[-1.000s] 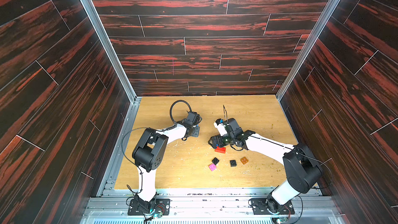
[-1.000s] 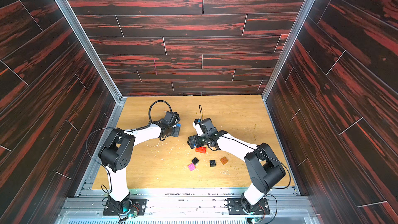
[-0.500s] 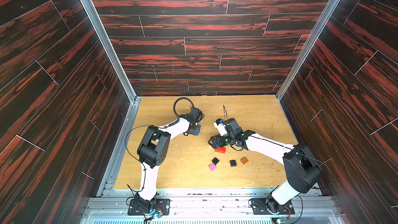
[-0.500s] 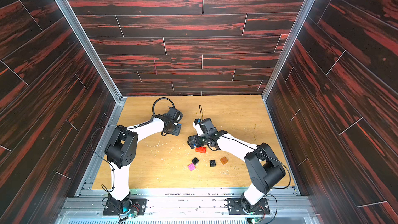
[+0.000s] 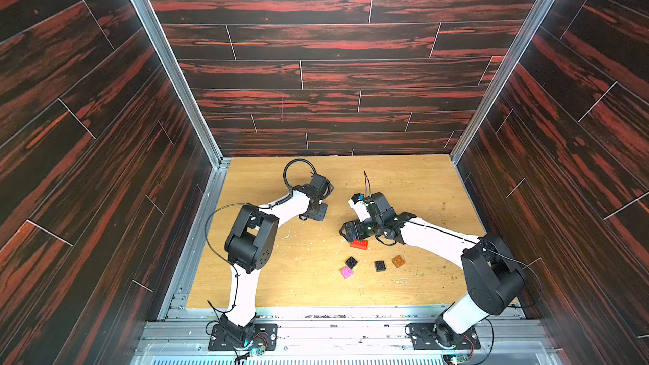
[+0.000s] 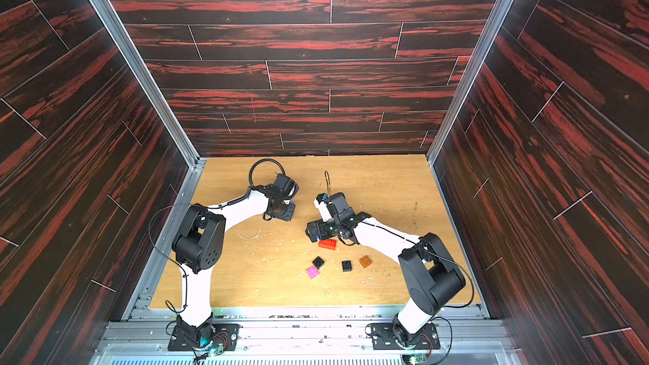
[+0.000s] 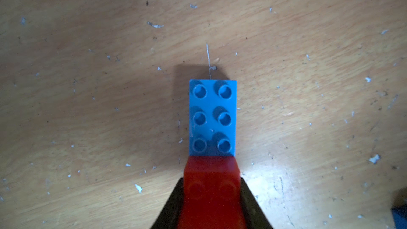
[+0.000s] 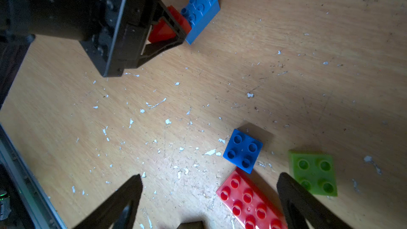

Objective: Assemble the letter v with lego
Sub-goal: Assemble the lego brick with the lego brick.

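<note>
We look into a booth closed on three sides by dark planks (image 5: 316,47) streaked with red. Aluminium posts (image 5: 165,64) edge its corners, and a metal rail (image 5: 333,324) runs along the front, where both arms are bolted. The table (image 5: 404,177) is a pale wooden board, scuffed and strewn with white flecks and dark crumbs. Left of its middle, the left gripper (image 7: 211,180) is clamped tight on a red brick (image 7: 211,197). That brick touches one end of a light blue oblong brick (image 7: 212,117), which lies studs up on the table. The right gripper (image 8: 209,203) is spread wide and holds nothing. It hovers near the table's middle over a red oblong brick (image 8: 251,201), with a dark blue square brick (image 8: 242,150) just beside that brick's end and a lime green square brick (image 8: 313,172) near one finger. Nearer the front rail, both top views show a black brick (image 5: 351,262) just beside a pink brick (image 5: 346,272), then a second black brick (image 5: 380,265) and an orange brick (image 5: 398,261).
</note>
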